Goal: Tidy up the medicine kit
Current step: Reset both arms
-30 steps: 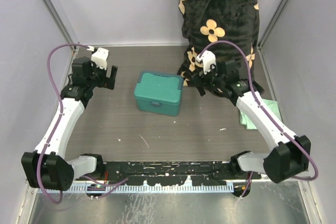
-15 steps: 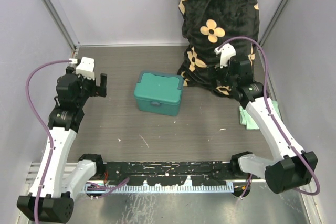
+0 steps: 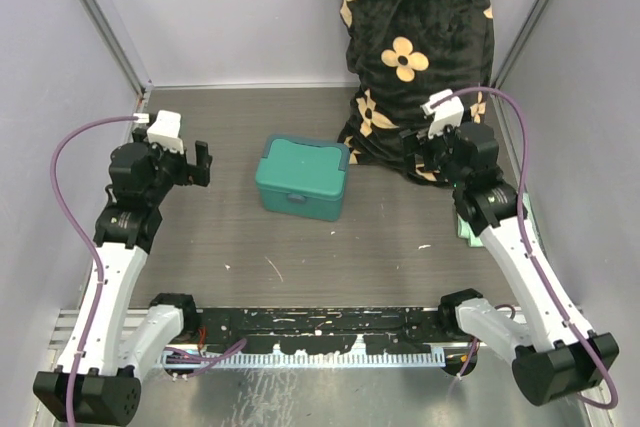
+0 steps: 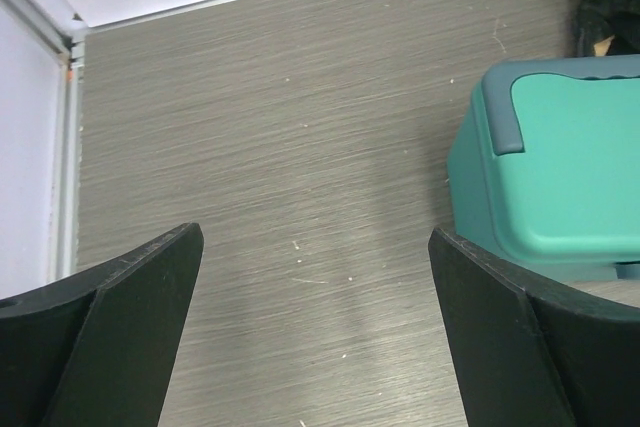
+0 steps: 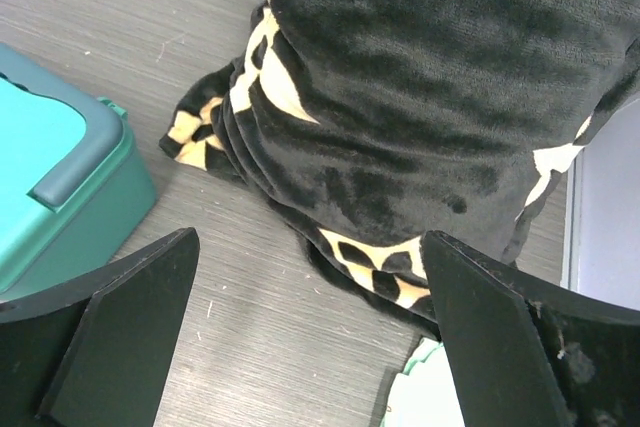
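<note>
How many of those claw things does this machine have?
2. The left claw is open, left of the teal medicine kit. The right claw is open on the kit's right, by the black flower-patterned fabric. No others seem hidden.

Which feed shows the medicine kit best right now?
Top external: the whole medicine kit is visible there, lid down, front latch facing the arms. The left wrist view catches only one end of it at its right edge; the right wrist view shows only a corner at its left edge.
</note>
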Controlling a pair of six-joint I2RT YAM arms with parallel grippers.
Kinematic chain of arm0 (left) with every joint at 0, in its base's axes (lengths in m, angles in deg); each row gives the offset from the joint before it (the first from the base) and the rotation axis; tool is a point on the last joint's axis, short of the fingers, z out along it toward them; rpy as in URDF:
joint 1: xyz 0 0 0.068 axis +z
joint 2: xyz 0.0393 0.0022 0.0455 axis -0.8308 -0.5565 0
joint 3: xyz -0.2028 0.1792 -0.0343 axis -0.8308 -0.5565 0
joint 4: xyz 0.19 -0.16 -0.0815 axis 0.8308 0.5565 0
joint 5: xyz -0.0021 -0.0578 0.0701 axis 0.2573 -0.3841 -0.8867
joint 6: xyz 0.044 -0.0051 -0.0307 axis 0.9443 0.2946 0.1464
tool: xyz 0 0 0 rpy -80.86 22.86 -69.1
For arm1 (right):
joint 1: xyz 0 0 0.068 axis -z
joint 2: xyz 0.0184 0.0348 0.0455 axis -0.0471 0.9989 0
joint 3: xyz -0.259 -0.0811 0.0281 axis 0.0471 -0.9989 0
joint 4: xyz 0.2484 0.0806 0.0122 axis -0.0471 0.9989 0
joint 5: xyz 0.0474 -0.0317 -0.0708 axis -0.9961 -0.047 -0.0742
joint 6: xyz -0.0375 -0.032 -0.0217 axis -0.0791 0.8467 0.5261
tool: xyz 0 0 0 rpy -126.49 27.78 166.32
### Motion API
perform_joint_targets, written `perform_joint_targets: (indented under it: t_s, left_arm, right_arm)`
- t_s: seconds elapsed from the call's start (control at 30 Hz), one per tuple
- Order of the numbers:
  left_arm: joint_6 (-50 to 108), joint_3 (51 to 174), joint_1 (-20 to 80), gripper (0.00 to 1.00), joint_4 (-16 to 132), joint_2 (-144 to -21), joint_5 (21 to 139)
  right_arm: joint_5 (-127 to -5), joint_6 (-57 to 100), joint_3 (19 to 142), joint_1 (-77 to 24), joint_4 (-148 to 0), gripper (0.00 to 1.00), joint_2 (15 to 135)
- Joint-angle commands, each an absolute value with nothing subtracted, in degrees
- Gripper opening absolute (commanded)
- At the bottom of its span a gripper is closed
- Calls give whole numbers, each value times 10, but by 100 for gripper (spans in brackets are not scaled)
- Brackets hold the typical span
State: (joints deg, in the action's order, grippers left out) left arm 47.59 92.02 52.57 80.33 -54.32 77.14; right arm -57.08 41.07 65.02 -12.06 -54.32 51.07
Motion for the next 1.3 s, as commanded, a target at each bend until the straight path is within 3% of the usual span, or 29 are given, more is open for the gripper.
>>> perform_joint_targets:
  t_s: [0.0,0.37,0.73,1.27]
  left_arm:
    - [461,931,529,98,740,-552,817]
    - [488,933,530,98,770,-526,847]
    - [489,901,536,98,769,-466,832]
    - [500,918,525,98,795,-464,853]
  right_arm:
    - [-583,390,586,-120,-664,100,466]
    - [-508,388,517,-115,-727,100,435]
    - [-578,384,515,-51,-678,100,373]
    - [-596,397,500,-40,-655,100,333]
